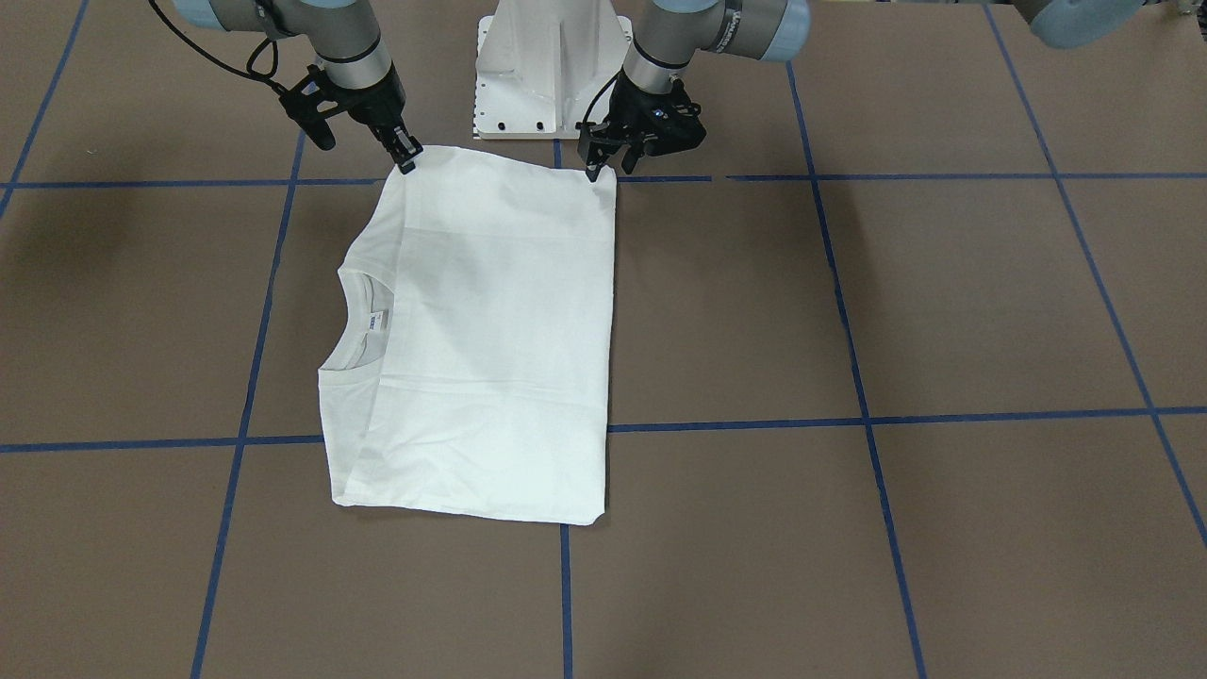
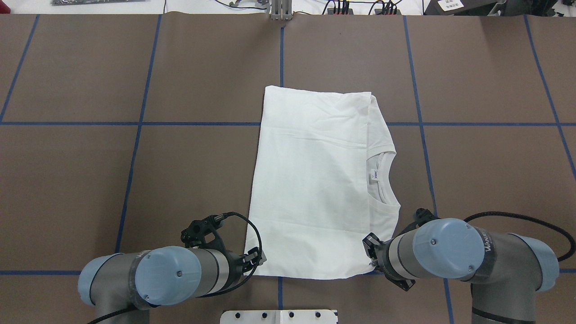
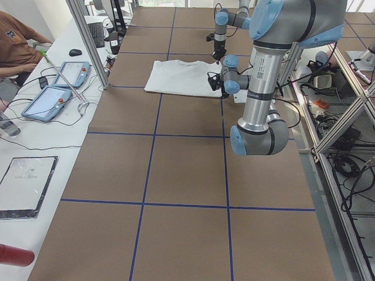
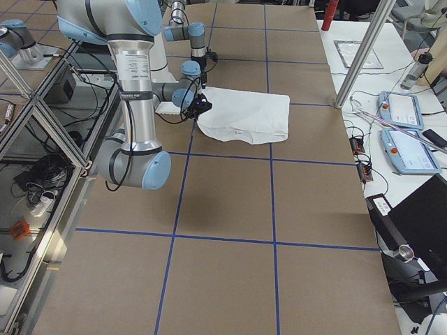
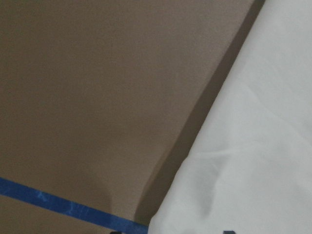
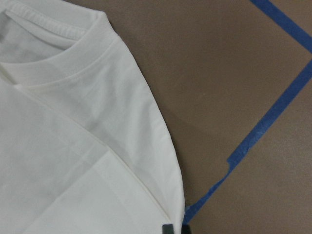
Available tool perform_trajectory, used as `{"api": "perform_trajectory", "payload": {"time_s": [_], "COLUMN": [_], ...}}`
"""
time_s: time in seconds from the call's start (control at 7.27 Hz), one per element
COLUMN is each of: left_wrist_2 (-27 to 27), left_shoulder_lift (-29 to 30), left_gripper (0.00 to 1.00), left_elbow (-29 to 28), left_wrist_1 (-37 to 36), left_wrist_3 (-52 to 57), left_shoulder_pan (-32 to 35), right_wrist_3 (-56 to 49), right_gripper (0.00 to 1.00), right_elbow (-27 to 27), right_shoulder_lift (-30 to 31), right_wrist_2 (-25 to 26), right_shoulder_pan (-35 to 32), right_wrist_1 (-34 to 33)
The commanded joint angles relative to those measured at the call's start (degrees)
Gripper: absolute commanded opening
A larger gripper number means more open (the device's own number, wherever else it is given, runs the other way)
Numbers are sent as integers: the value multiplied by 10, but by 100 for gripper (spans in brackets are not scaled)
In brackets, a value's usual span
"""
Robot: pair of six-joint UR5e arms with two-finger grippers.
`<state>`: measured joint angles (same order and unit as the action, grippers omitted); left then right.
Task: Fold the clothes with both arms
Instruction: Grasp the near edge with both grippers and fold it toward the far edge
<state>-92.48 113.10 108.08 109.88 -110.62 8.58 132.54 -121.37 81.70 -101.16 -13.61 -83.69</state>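
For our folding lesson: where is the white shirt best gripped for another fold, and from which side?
The two corners where the left gripper and right gripper stand, from above: the shirt lies flat, and the edge between those corners is straight.

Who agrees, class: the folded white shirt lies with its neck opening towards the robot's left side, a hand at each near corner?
Wrong in one respect: the shirt has its neck opening towards the robot's right side, as the overhead exterior view shows. The left hand and right hand are indeed at its near corners.
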Motion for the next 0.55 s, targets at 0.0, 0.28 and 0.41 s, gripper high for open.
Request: {"api": "perform_trajectory", "payload": {"time_s": [0.0, 0.28, 0.41], "left_wrist_2": [3, 3, 3], "left_shoulder_lift": [4, 5, 5], "left_gripper": [56, 31, 17], "left_elbow": [-5, -7, -8], "left_wrist_1": [-1, -1, -1], "left_wrist_3": [-2, -6, -6], "left_shoulder_pan": [-4, -5, -6], "right_wrist_3": [0, 0, 0], "right_gripper": [0, 0, 0], "right_elbow": [-2, -2, -2], "right_shoulder_lift": [-2, -2, -2], "right_wrist_2": [0, 0, -2], "right_shoulder_pan": [0, 0, 0], "right_wrist_1": [-10, -10, -10]}}
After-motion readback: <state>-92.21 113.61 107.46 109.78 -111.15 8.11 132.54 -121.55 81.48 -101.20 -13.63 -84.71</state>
